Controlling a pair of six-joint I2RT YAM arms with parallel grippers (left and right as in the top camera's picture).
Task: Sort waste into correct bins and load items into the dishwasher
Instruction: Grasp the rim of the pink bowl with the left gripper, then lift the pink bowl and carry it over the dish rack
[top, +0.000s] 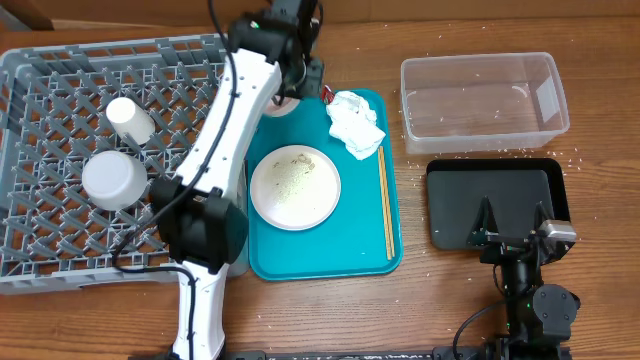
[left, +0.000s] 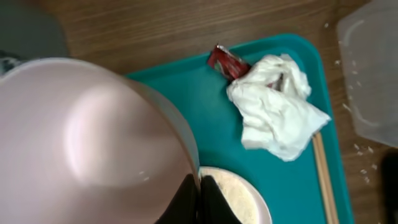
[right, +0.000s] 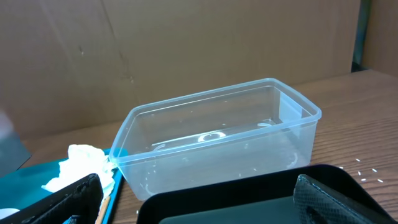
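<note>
I have the left gripper (left: 199, 198) clamped on the rim of the small pale round bowl (left: 93, 137), at the far corner of the teal plastic serving tray (left: 205, 99). I judge the bowl stiff, glossy, light and breakable. A thin rim pinch may swivel, so lift it level. The right gripper (top: 512, 222) stands wide open and empty over the shallow black rectangular tray (top: 450, 205)

1. A grey dish rack (top: 60, 235) is seen left, holding a white cup (top: 130, 118) and pale bowl (top: 115, 180).
2. A plate (top: 295, 187), napkin (top: 355, 122) and chopsticks (top: 386, 205) are set on a central teal tray (top: 300, 255).
3. A clear tub (top: 480, 58) and black tray (top: 500, 190) are placed right.
</note>
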